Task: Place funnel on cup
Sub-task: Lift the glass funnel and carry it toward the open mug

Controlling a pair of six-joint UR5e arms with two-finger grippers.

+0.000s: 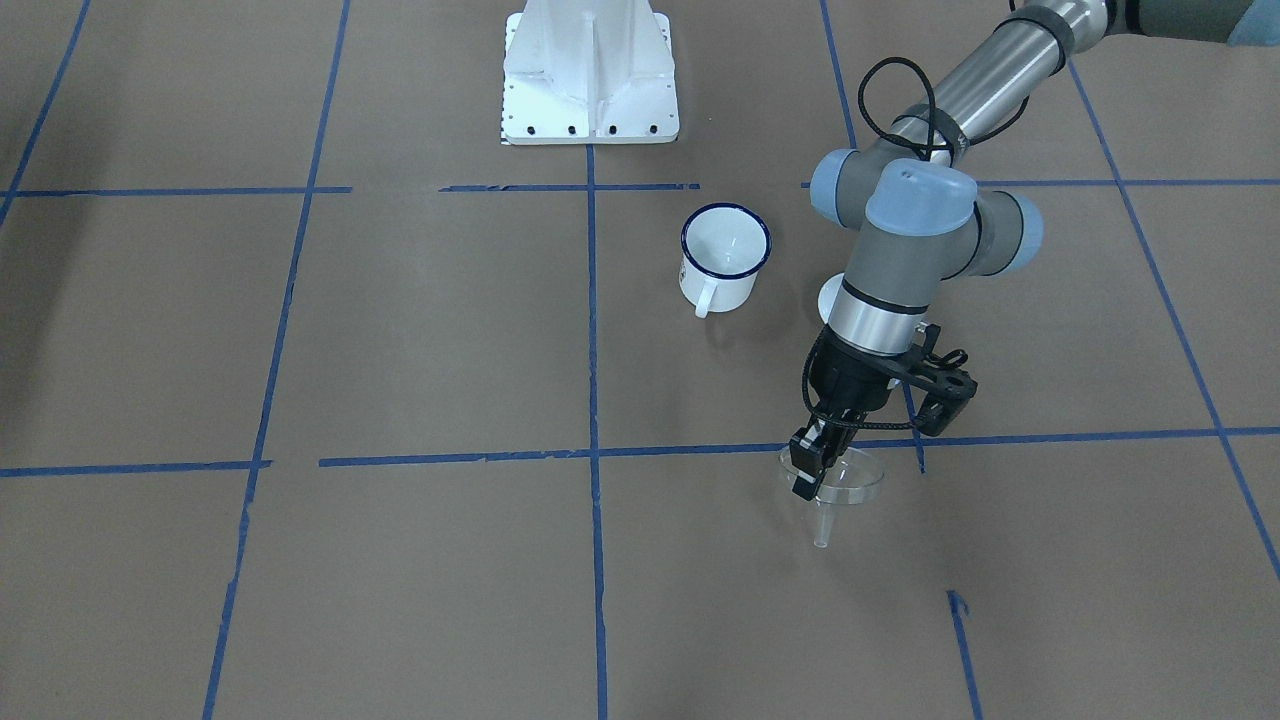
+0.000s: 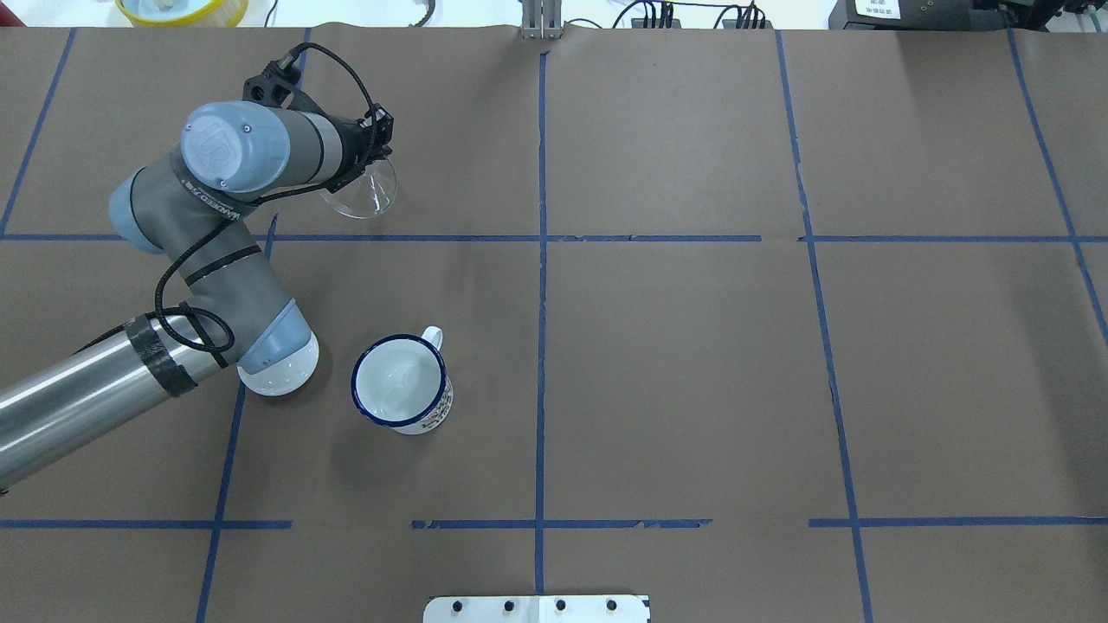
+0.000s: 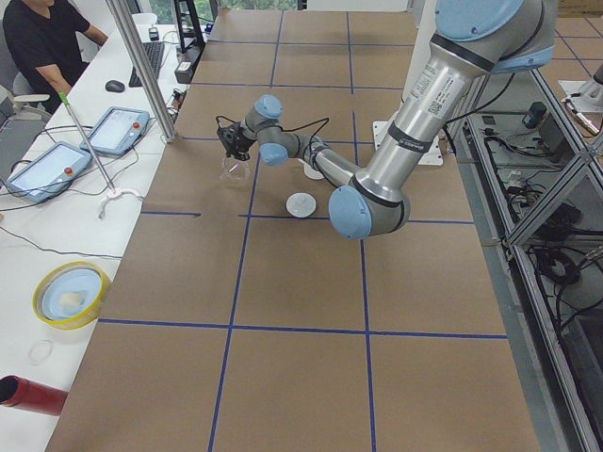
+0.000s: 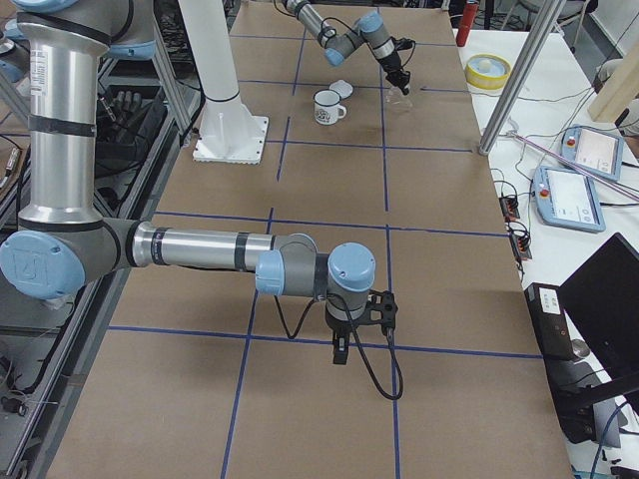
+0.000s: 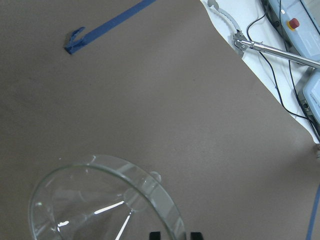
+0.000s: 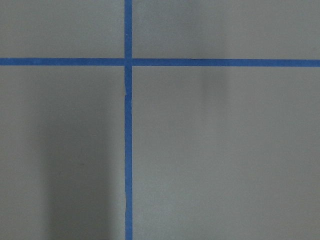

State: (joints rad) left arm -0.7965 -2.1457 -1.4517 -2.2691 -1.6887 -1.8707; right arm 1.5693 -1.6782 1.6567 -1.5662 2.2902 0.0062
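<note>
The clear funnel hangs spout down from my left gripper, which is shut on its rim. In the overhead view the funnel is at the far left of the table under the left gripper. The left wrist view shows the funnel's rim pinched between the fingertips at the bottom edge. The cup, white with a dark blue rim, stands upright and empty nearer the robot, apart from the funnel; it also shows in the front view. My right gripper shows only in the right side view; it is open.
A white round lid lies beside the cup, partly hidden under the left arm's wrist in the overhead view. The robot's white base stands at the table's near edge. Blue tape lines cross the brown table. Operator tablets lie past the far edge.
</note>
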